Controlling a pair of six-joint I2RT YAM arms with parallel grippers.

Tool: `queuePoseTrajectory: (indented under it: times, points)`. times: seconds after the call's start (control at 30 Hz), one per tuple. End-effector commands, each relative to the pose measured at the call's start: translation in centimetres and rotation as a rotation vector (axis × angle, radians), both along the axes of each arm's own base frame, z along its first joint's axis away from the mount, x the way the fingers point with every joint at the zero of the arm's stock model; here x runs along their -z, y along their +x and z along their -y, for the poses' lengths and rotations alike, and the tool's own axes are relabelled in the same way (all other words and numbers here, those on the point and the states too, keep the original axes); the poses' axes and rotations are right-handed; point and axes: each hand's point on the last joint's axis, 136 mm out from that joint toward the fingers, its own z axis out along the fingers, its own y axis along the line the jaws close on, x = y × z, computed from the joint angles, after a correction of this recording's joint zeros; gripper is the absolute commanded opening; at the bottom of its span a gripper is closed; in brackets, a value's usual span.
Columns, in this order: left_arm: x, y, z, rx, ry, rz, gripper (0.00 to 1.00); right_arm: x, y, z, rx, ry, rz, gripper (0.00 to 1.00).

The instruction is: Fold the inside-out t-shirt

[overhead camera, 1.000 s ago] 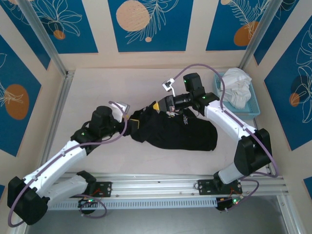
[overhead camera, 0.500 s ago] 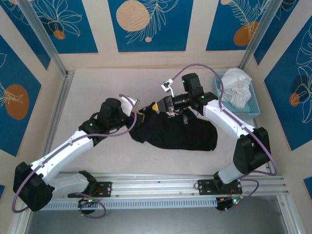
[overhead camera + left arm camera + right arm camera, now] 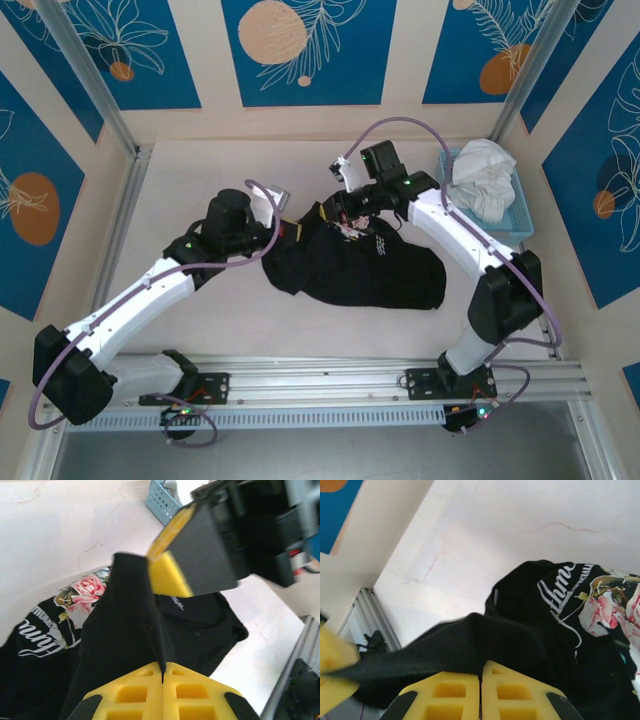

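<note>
Count: two arms, two grippers, one shirt, one basket, one white garment.

One black short-sleeved cloth t-shirt [image 3: 365, 268] lies bunched in a rough oblong mid-table on the pale tabletop [image 3: 190, 175], between the two arms. Its far-left end is raised off the surface where both grippers meet.

Left gripper [image 3: 163, 670]: jaws fully together, with a thin ridge of black cloth pinched in the seam between its two yellow fingers [image 3: 132, 696]. The fold rises from the pinch towards the other gripper's yellow pad, which touches the cloth's upper edge.

Right gripper [image 3: 481, 672]: jaws closed to a hairline gap. A peak of the same black cloth sits clamped there and runs taut to the left of that view, as far as a blurred yellow finger.

In the top view the two grippers are just beside each other, both on the shirt's raised end.

One pink-and-cream floral print patch [image 3: 84, 591] is visible on the shirt, with one block of white script lettering [image 3: 566, 591] next to it.

One blue perforated plastic basket [image 3: 517, 218] sits at the far right of the table, apart from the shirt. It holds one crumpled white cloth garment [image 3: 485, 175].

One aluminium rail [image 3: 330, 383] runs along the near edge, carrying both arm bases.
</note>
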Motion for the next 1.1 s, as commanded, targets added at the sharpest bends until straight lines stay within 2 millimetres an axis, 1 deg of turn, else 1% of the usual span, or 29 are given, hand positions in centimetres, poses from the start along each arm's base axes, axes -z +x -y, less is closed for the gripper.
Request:
queuePoseTrajectory:
  times: [0.0,0.13,0.23,0.33,0.4,0.47,0.57,0.67,0.77,0.9,1.07]
  points:
    - [-2.1,-0.1,0.1,-0.009,-0.112,-0.033,0.00,0.4,0.8,-0.1,0.036,-0.062,0.007,0.13]
    - [-1.5,0.9,-0.6,-0.055,-0.133,-0.067,0.00,-0.2,-0.1,1.3,0.052,-0.101,0.069,0.20]
    - [-1.2,1.3,-0.8,-0.061,-0.162,-0.092,0.00,-1.0,-2.0,1.9,0.027,-0.067,0.128,0.27]
    - [-1.0,1.6,-1.0,-0.064,-0.176,-0.101,0.00,-0.8,-4.4,1.6,-0.008,-0.016,0.146,0.32]
    - [-1.1,1.7,-1.2,-0.067,-0.180,-0.102,0.00,-0.1,-5.5,0.8,-0.028,0.013,0.134,0.34]
    - [-1.1,1.8,-1.3,-0.068,-0.182,-0.102,0.00,0.8,-6.4,-0.5,-0.051,0.050,0.112,0.36]
    - [-1.2,1.8,-1.5,-0.072,-0.184,-0.100,0.00,1.9,-6.5,-2.1,-0.055,0.065,0.099,0.38]
    - [-1.2,1.8,-1.7,-0.074,-0.184,-0.098,0.00,3.1,-6.0,-3.0,-0.034,0.050,0.092,0.40]
    - [-1.3,1.8,-1.9,-0.079,-0.185,-0.093,0.00,4.5,-5.3,-3.2,-0.003,0.017,0.089,0.40]
    - [-1.2,1.7,-2.1,-0.085,-0.182,-0.088,0.00,6.1,-4.7,-3.1,0.022,-0.062,0.113,0.40]
    - [-1.3,1.9,-2.4,-0.097,-0.183,-0.085,0.00,7.4,-4.8,-2.2,0.035,-0.194,0.191,0.41]
